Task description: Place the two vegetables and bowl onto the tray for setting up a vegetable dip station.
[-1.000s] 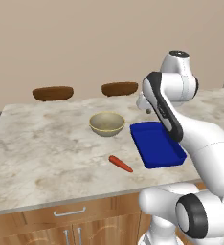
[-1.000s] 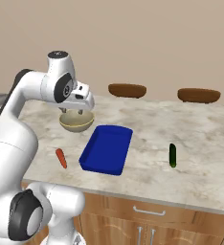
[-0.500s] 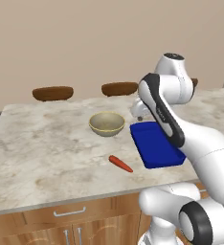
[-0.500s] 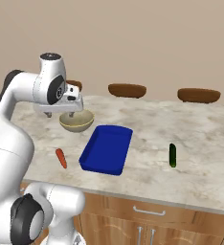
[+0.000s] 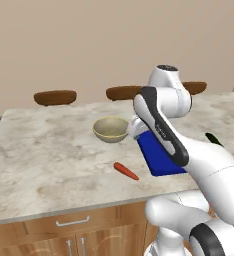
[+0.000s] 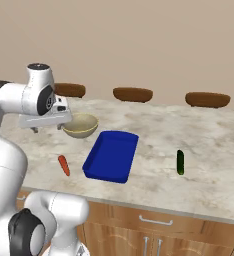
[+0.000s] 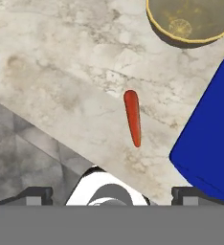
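Arm swung since a second ago: in my right base view the pincer (image 6: 45, 121) went from over the bowl (image 6: 80, 125) leftward and toward the front, now just left of the bowl, above the tabletop (image 6: 204, 150) near the carrot (image 6: 63, 165). In my left base view the wrist moved from beside the tray (image 5: 159, 155) to close by the bowl's right edge.

Beige wall (image 5: 89, 40), marble counter (image 5: 44, 155), wood cabinets (image 6: 189, 235), seemingly 3 stools (image 6: 133, 94).
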You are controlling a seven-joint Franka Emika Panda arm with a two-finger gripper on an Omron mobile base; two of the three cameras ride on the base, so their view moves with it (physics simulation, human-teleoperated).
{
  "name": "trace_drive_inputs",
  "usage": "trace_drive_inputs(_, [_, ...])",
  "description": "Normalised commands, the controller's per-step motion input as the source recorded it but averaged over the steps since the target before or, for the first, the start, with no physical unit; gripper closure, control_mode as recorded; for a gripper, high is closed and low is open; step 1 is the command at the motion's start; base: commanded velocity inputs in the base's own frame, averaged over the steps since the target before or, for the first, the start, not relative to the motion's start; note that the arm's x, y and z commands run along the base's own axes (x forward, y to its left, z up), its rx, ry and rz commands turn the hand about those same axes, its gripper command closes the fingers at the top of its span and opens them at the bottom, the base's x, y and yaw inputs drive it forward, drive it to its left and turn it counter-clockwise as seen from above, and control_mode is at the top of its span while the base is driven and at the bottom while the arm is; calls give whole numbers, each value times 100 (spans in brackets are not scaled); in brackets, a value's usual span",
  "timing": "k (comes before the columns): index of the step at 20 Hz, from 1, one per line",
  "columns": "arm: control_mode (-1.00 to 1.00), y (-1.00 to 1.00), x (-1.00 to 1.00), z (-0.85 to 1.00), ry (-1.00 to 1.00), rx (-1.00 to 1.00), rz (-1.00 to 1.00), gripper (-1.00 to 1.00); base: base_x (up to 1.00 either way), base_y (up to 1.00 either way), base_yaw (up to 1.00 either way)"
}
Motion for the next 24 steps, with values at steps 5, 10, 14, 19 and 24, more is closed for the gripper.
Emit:
trace_drive_inputs(5, [-100,13,3,-32,-6,-8,2,-100,0,0,0])
trace_drive_inputs(10, [-100,0,15,-44,-3,-2,1,-100,0,0,0])
trace_drive_inputs(14, [-100,9,25,-41,0,-1,0,-100,0,0,0])
trace_drive_inputs(19, [-100,17,36,-37,0,0,0,-100,0,0,0])
trace_drive_inputs(24, [-100,14,40,-35,0,0,0,-100,0,0,0])
